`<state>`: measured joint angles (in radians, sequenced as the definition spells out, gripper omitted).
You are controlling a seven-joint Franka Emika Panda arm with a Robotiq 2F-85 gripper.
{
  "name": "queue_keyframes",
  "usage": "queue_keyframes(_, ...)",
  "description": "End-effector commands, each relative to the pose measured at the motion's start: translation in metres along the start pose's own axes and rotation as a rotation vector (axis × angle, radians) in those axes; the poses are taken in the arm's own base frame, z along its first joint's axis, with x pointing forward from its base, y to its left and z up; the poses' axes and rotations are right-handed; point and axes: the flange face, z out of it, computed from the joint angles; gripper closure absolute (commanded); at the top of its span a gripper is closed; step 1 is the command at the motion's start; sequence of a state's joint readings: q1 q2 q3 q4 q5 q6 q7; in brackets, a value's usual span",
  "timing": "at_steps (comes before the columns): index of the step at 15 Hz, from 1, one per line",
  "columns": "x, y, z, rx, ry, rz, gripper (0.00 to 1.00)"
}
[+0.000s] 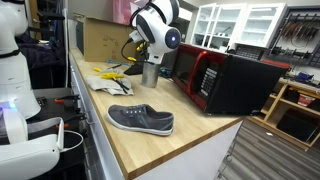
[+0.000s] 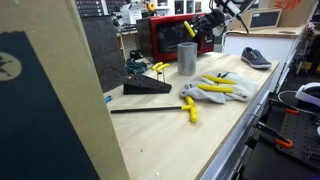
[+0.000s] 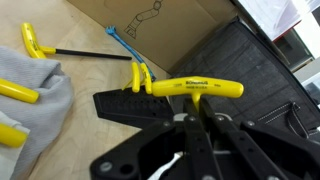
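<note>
One yellow T-handle hex key [image 3: 196,88] sits pinched in the claw [image 3: 200,122], jaws drawn narrow on what seems its thin steel shaft. It is held above the desk [image 1: 190,140], over the metal cup [image 1: 150,73] at the edge by the microwave [image 1: 235,80]. It looks light, stiff and slick-shafted, so the yellow crossbar would give a surer hold.

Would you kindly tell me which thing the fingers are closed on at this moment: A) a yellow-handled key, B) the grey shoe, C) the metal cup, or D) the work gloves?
A: in the wrist view the fingers meet just under the crossbar of the yellow-handled key, while the shoe lies apart on the table in an exterior view.
</note>
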<state>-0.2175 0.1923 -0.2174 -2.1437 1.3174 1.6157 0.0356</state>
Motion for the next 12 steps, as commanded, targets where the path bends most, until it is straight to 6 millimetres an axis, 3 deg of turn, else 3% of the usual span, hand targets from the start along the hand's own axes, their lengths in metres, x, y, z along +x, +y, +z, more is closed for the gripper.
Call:
queue_keyframes(1, 0.013, -0.007, -0.004, 0.060, -0.070, 0.001, 0.98)
queue_keyframes(5, 0.022, -0.005, -0.009, 0.094, -0.114, 0.008, 0.98)
queue_keyframes(12, 0.028, 0.000, 0.002, 0.118, -0.202, 0.010, 0.98)
